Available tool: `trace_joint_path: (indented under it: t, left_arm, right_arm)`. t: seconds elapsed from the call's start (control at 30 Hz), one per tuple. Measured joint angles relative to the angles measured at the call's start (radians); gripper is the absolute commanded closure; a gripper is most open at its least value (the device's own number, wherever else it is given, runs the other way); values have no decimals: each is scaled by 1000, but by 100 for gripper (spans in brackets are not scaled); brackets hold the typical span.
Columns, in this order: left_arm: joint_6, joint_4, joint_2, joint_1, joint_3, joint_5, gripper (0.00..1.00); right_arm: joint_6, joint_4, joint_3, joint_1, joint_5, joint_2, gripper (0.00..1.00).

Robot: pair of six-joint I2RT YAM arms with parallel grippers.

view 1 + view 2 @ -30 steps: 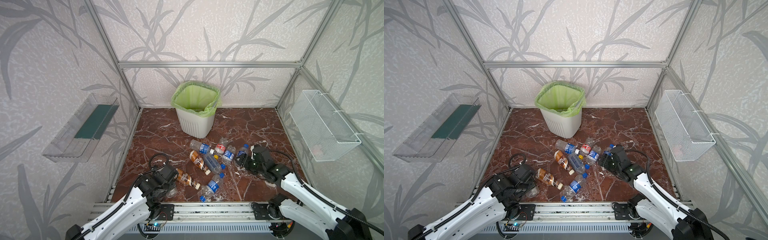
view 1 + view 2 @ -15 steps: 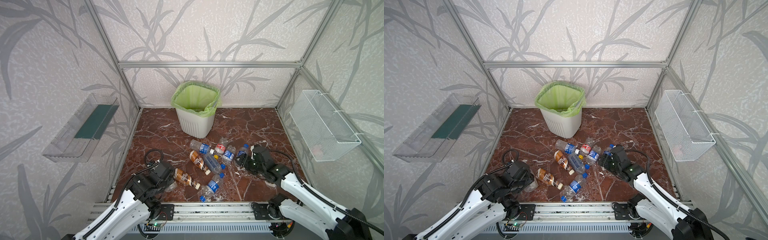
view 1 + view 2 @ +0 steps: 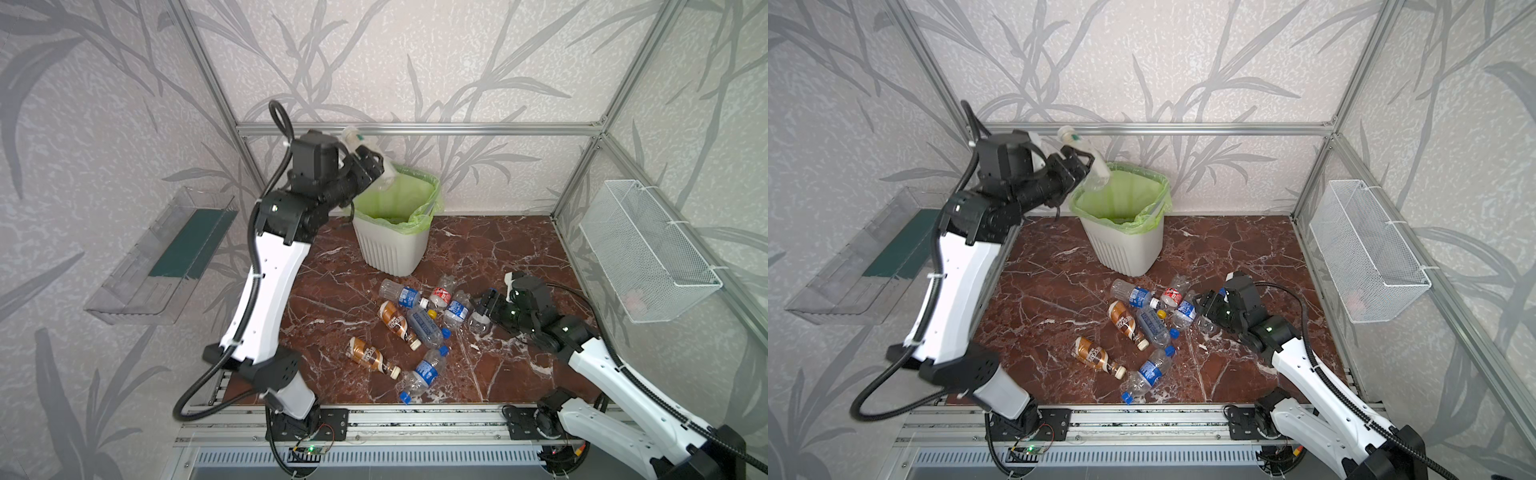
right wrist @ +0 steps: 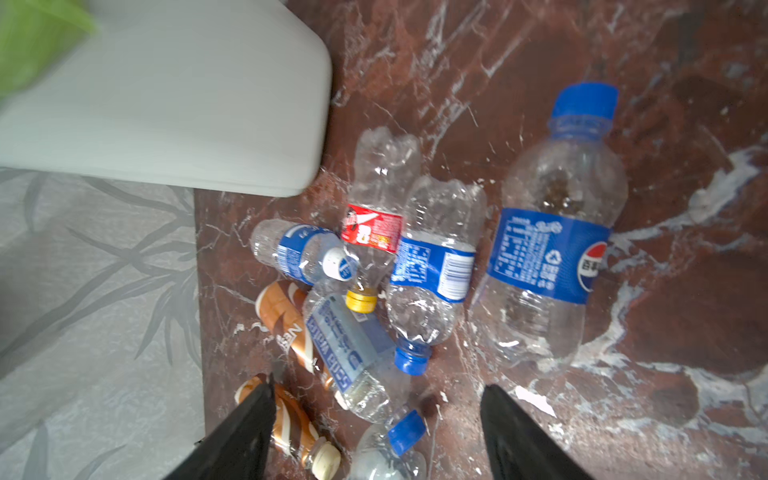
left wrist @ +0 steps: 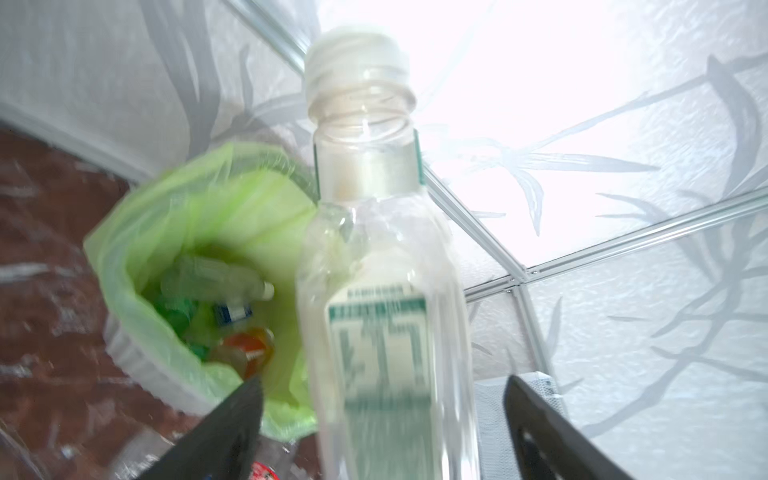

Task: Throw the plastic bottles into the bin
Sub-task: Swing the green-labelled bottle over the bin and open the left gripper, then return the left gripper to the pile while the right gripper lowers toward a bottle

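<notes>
- Clear white-capped bottle (image 5: 382, 291) loose between the wide left jaws at the rim of the bin (image 3: 390, 249).
- Right jaws part-open, empty, beside scattered bottles (image 3: 422, 328) on the tabletop (image 3: 498, 249).

The red-brown marble floor (image 3: 490, 253) carries the white bin (image 3: 388, 249) near the back wall; several plastic bottles (image 3: 423, 328) lie sideways just before it.
</notes>
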Motion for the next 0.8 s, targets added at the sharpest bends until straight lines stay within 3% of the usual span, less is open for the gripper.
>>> trace_joint_path:
  t: [0.03, 0.1, 0.17, 0.27, 0.33, 0.5, 0.8]
  left_arm:
    - [18, -73, 69, 3, 135, -15, 1]
    - [47, -190, 81, 7, 194, -52, 1]
    - [70, -208, -71, 13, -37, -90, 1]
    - [74, -81, -437, 16, -604, -119, 1]
    - [67, -80, -610, 19, -814, -132, 2]
    - [38, -3, -830, 21, -1114, -125, 5]
    - [3, 30, -911, 22, -1419, -81, 7]
  right_arm:
    - [-3, 1, 3, -9, 0, -8, 21]
    - [-6, -2, -5, -29, -2, -25, 20]
    - [-6, -2, -23, -51, -9, -34, 20]
    - [-10, -2, -51, -70, -16, -32, 20]
    - [-13, -2, -69, -75, -21, -32, 21]
    - [-21, 0, -97, -77, -27, -31, 21]
    - [-47, -11, -109, -83, -15, -32, 21]
